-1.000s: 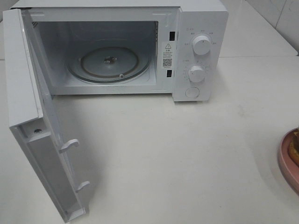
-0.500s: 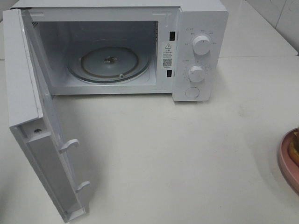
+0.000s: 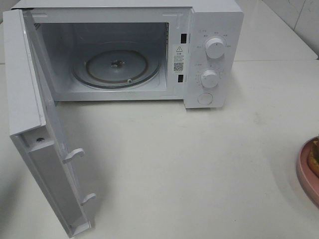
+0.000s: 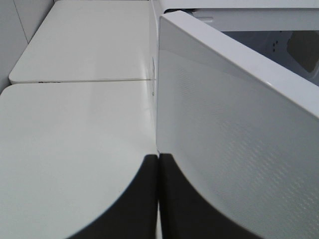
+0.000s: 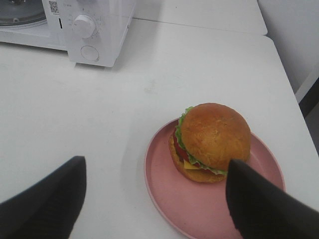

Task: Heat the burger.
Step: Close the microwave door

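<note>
Burger (image 5: 212, 142) sits on a pink plate (image 5: 199, 211), on the half of the plate nearer the microwave, upright, domed bun on top, lettuce and a red layer showing at its side. In the high view only a sliver of the plate (image 3: 308, 169) shows at the right edge of the surface (image 3: 199, 164), with a trace of the burger (image 3: 314, 158) above its rim; both lie well apart from the microwave (image 3: 212, 50).

Right claw (image 5: 154, 199) hangs above the plate's near side, its two dark fingers (image 5: 47, 196) spread wide, one over bare surface, the other over the plate's rim just beside the burger. Nothing is held between them and neither finger touches the burger.

Left claw (image 4: 157, 199) shows in its wrist view as two dark fingers pressed together with only a thin seam between them: closed, with nothing seen gripped. It sits close to the outer face of the door (image 4: 234, 149).

Microwave stands at the back of the surface with its door (image 3: 35, 129) swung fully open to the left. The glass turntable (image 3: 117, 67) lies bare inside the cavity. Two white knobs (image 3: 215, 48) and a round button (image 3: 205, 98) sit on the control panel at the right of the cavity. Neither arm appears in the high view.
</note>
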`<state>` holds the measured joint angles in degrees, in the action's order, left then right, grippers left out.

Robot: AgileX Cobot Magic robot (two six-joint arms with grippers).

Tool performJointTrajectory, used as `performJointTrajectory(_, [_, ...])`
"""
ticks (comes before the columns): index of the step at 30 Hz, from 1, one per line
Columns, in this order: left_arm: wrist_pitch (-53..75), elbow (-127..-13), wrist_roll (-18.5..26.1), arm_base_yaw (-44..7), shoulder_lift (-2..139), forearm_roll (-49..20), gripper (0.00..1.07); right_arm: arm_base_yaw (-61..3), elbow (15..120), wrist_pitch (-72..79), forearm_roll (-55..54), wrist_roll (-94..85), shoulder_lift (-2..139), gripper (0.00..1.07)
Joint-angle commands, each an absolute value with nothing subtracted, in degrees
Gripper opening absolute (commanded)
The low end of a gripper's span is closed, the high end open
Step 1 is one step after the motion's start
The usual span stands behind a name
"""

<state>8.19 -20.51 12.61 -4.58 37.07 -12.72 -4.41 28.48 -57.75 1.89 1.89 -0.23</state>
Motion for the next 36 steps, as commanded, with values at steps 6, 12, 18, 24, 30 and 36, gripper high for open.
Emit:
performJointTrajectory(6, [-12.66, -16.67, 11.52, -4.58, 43.49, -13.12, 0.00, -4.07, 28.53, -56.95, 2.01, 1.38, -1.72, 0.75])
performJointTrajectory(12, [-25.15, -13.64, 4.58, -4.58, 48.64, -4.64, 0.00, -4.07, 28.53, -56.95, 2.01, 1.38, -1.72, 0.75])
performJointTrajectory(18, [-28.36, -13.01, -6.99, -4.58, 55.41, 8.59, 0.00, -4.07, 28.53, -56.95, 2.01, 1.38, -1.72, 0.75])
performJointTrajectory(24, [-34.43, -13.01, -13.58, -4.58, 60.05, 17.02, 0.00, -4.07, 28.53, -56.95, 2.01, 1.38, -1.72, 0.75])
performJointTrajectory(30, [-42.46, -13.01, -20.05, -4.58, 67.55, 24.06, 0.00, -4.07, 28.53, -56.95, 2.01, 1.38, -1.72, 0.75])
performJointTrajectory(36, [-47.78, -13.18, -20.40, -5.96, 72.59, 26.76, 0.00, -4.07, 28.53, -56.95, 2.01, 1.38, -1.72, 0.75])
